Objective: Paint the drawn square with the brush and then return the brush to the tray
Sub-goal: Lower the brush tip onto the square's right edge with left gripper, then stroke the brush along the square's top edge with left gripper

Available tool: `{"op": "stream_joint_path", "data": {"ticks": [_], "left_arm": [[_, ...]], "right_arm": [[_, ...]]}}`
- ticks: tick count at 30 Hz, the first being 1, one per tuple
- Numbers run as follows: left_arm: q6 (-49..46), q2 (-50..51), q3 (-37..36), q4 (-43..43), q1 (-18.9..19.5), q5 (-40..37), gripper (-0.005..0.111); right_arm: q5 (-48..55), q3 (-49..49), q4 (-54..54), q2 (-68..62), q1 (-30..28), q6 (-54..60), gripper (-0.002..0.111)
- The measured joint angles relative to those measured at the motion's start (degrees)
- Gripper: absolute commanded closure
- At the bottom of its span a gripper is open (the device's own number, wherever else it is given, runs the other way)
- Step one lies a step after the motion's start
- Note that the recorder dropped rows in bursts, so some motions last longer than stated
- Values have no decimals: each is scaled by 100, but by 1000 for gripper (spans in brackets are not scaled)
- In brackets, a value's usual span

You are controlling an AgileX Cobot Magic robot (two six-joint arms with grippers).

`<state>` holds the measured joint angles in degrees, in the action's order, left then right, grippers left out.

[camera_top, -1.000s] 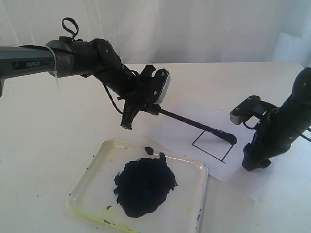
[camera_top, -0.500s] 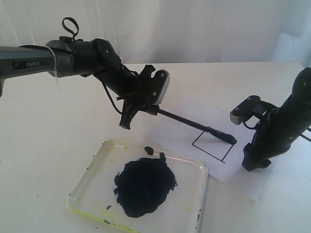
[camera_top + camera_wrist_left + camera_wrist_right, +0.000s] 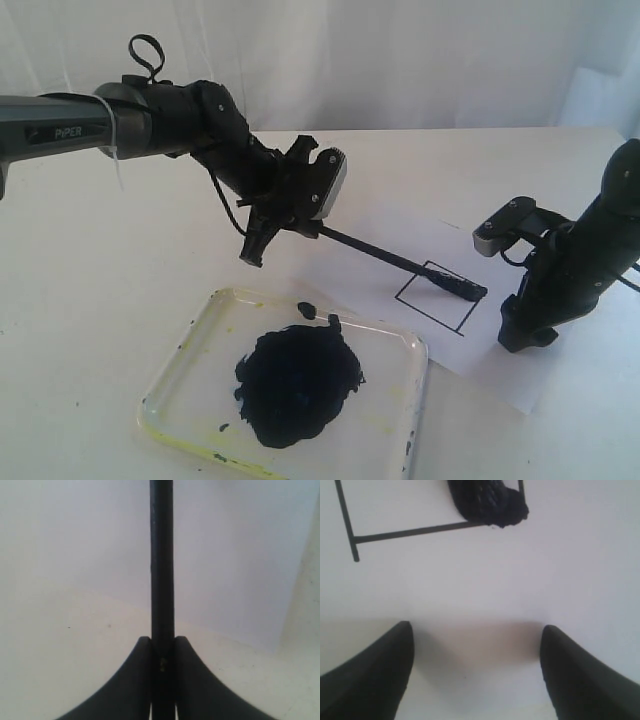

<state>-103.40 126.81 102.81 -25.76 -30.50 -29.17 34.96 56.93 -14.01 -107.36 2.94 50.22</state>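
The brush (image 3: 380, 255) across the drawn square (image 3: 436, 306) on paper sheet (image 3: 485, 352), behind and right of tray (image 3: 188, 372).
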Motion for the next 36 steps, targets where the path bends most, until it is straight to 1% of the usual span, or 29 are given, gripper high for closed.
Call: {"op": "stream_joint_path", "data": {"ticks": [8, 15, 29, 36], "left_arm": [[103, 0, 0, 48, 0, 116, 107], [256, 0, 0, 285, 0, 141, 107], [358, 0, 0, 367, 110, 156, 107], [459, 0, 0, 747, 110, 274, 107]], "right_arm": [[0, 0, 0, 0, 0, 0, 41], [0, 0, 0, 0, 0, 0, 41], [0, 0, 0, 0, 0, 0, 41], [0, 0, 0, 0, 0, 0, 41]]}}
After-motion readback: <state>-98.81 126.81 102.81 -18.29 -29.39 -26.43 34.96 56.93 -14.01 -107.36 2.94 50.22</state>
